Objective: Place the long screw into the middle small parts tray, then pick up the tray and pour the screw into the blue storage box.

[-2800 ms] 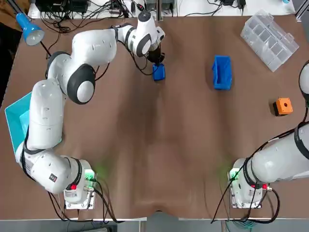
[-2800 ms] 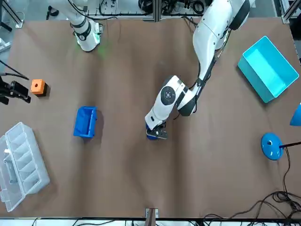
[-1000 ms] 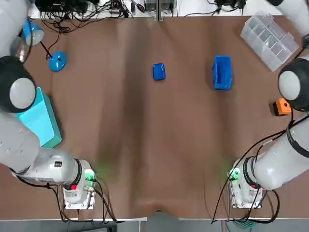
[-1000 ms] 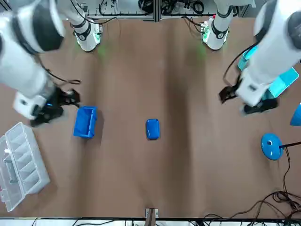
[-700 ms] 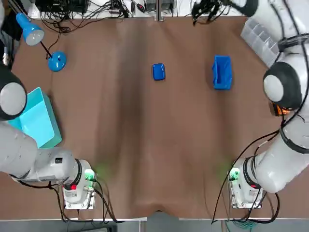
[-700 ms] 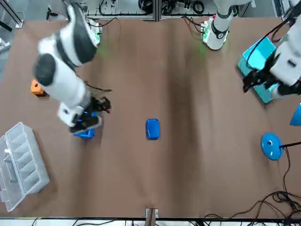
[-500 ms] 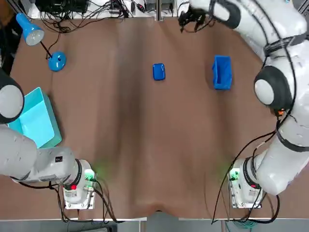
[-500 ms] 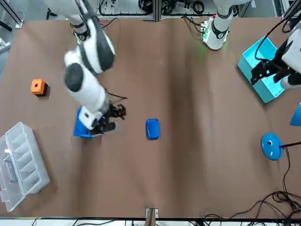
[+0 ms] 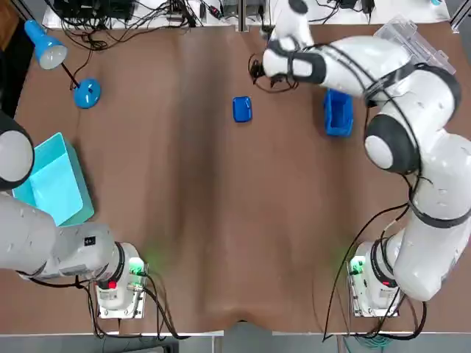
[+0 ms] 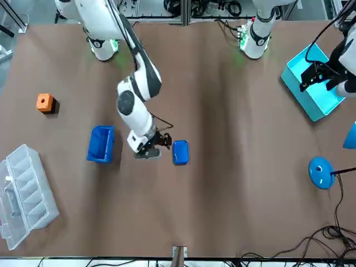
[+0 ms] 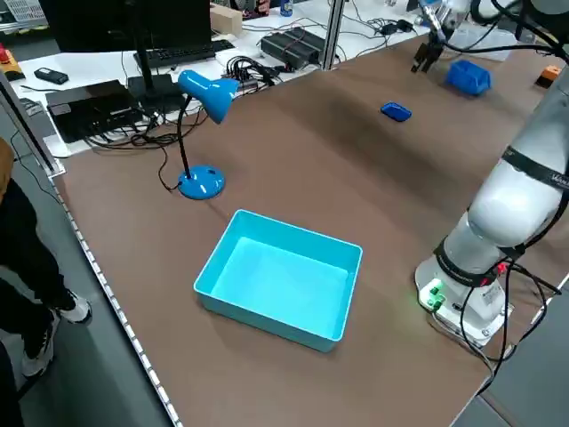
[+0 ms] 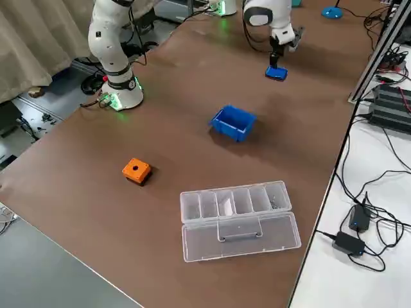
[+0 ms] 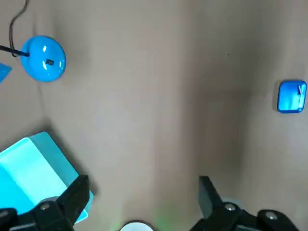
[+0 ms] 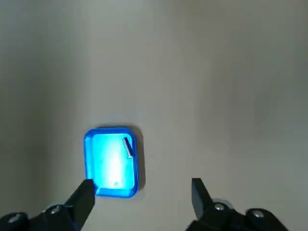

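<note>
The right gripper [image 9: 259,71] has swung across since a moment ago; the top view puts it near the small parts tray [image 9: 242,109]. Right wrist view: jaws wide, empty, long screw [image 14: 127,147] lying in the tray. Left wrist view: left gripper [image 13: 144,183] wide, empty.

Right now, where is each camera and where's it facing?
Top: overhead, looking down; left base, right base.
Front: across the table, facing robot; right gripper near tray.
Left side: raised, over teal box; left base.
Right side: raised, over organizer; right arm.
Left wrist: downward; open left gripper.
Right wrist: downward at tray holding screw; right gripper open.
All show the tray.
</note>
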Controlling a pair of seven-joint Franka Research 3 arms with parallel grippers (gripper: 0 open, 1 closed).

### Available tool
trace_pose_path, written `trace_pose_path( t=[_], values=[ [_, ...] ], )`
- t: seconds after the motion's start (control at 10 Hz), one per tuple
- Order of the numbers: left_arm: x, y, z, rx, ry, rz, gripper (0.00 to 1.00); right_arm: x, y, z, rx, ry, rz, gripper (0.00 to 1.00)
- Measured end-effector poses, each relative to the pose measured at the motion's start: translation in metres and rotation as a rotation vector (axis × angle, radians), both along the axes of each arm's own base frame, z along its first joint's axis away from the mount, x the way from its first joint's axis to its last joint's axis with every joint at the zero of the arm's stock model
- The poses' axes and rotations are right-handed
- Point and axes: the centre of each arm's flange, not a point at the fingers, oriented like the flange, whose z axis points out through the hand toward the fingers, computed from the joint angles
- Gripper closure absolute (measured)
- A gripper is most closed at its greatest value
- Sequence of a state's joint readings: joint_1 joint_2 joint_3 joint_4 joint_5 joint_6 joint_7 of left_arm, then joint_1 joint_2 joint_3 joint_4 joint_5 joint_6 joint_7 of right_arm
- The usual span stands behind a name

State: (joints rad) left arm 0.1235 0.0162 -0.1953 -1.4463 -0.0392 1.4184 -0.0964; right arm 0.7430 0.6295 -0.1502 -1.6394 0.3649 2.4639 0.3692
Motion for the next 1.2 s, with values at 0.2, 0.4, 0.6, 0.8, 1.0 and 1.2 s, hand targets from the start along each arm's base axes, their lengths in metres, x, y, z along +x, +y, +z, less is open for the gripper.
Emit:
trace_pose_path(
  t=[0.2,0.4,0.6,0.8,1.0,1.2],
  values=[
    [0.000,0.018,-0.003,-0.013,0.011,0.004,0.00,-0.012,0.017,-0.045,0.004,-0.002,-0.008,0.20],
    [0.000,0.015,-0.004,-0.013,0.013,-0.004,0.00,-0.025,0.032,-0.059,0.002,0.011,0.004,0.30],
    [0.000,0.013,-0.004,-0.011,0.012,-0.008,0.00,-0.029,0.035,-0.066,-0.001,0.021,0.005,0.34],
    [-0.001,0.014,-0.003,0.002,0.010,-0.007,0.00,-0.031,0.033,-0.080,0.008,0.050,-0.022,0.39],
    [0.000,0.016,-0.002,0.055,0.003,-0.006,0.00,-0.034,0.038,-0.094,0.020,0.069,-0.038,0.41],
    [0.000,0.017,0.001,0.059,-0.003,0.000,0.00,-0.034,0.042,-0.095,0.025,0.065,-0.035,0.46]
  ],
)
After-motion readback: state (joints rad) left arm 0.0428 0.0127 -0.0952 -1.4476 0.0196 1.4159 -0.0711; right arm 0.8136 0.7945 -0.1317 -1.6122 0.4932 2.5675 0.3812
